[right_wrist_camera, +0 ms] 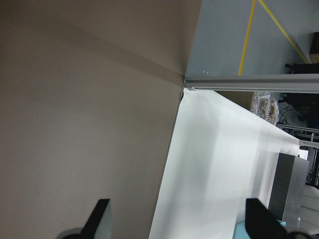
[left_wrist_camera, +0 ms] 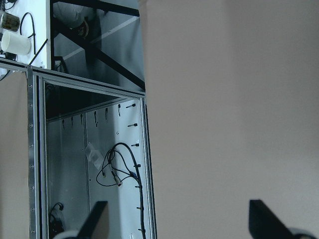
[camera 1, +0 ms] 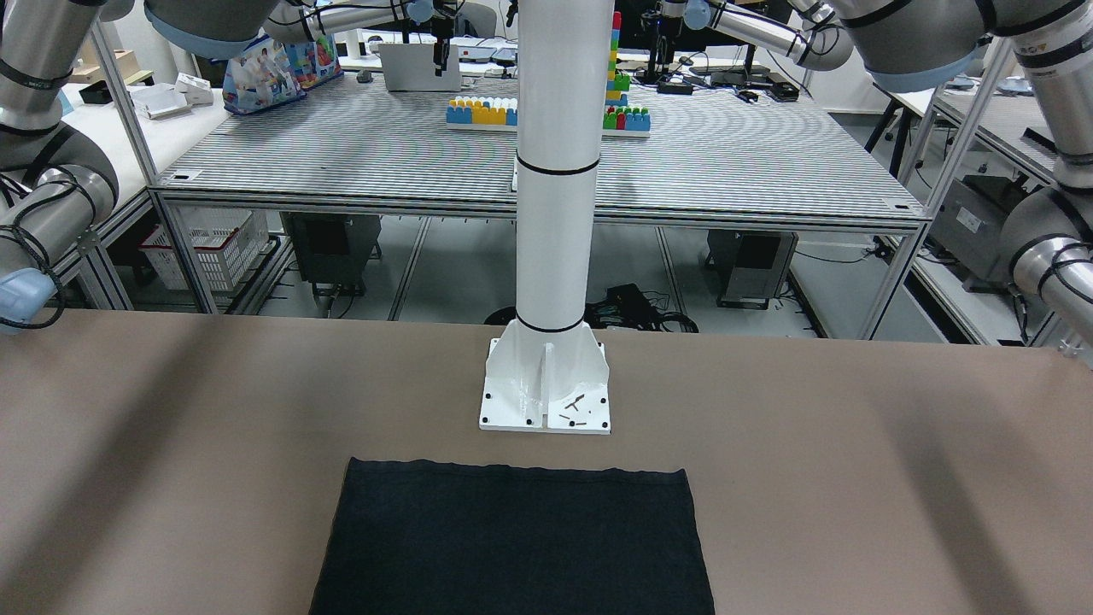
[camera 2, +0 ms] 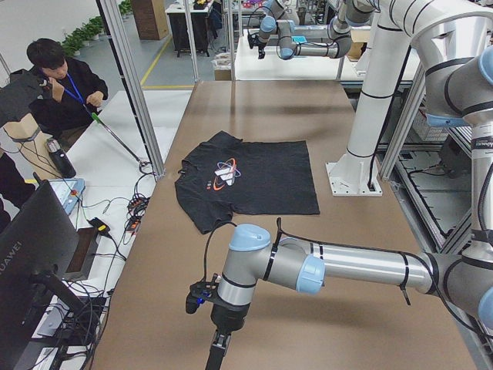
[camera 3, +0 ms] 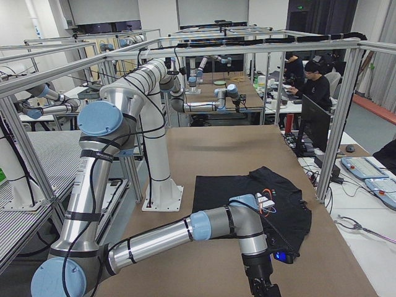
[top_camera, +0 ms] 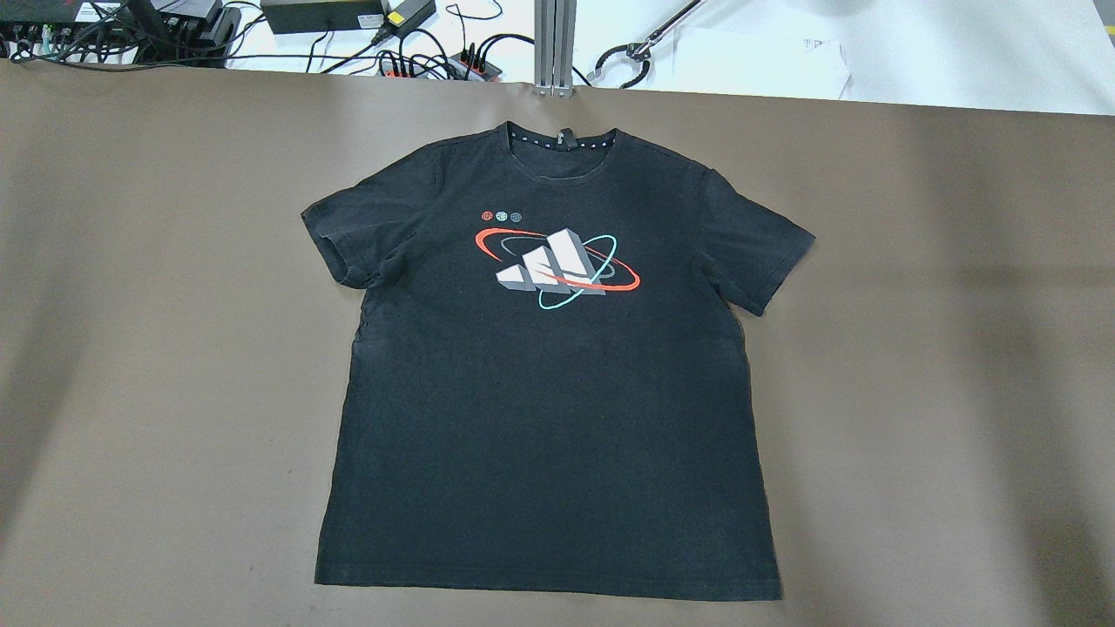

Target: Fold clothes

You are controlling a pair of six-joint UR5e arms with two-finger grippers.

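The clothes are one black T-shirt [top_camera: 549, 418] with a red, white and teal print on the chest. It lies flat and spread out, print up, on the brown table [top_camera: 915, 348], collar toward the far edge. Its hem shows in the front-facing view [camera 1: 512, 538], just before the white post's base [camera 1: 546, 384]. My left gripper [left_wrist_camera: 177, 221] is open and empty above the table's left end, well away from the shirt. My right gripper [right_wrist_camera: 179, 219] is open and empty above the table's right end. Neither gripper shows in the overhead view.
The white post [camera 2: 366, 116] stands at the robot's side of the table. Cables and power bricks [top_camera: 348, 26] lie past the far edge. A person [camera 2: 62, 85] sits beyond the table, and a monitor [camera 2: 31, 262] stands near the left end.
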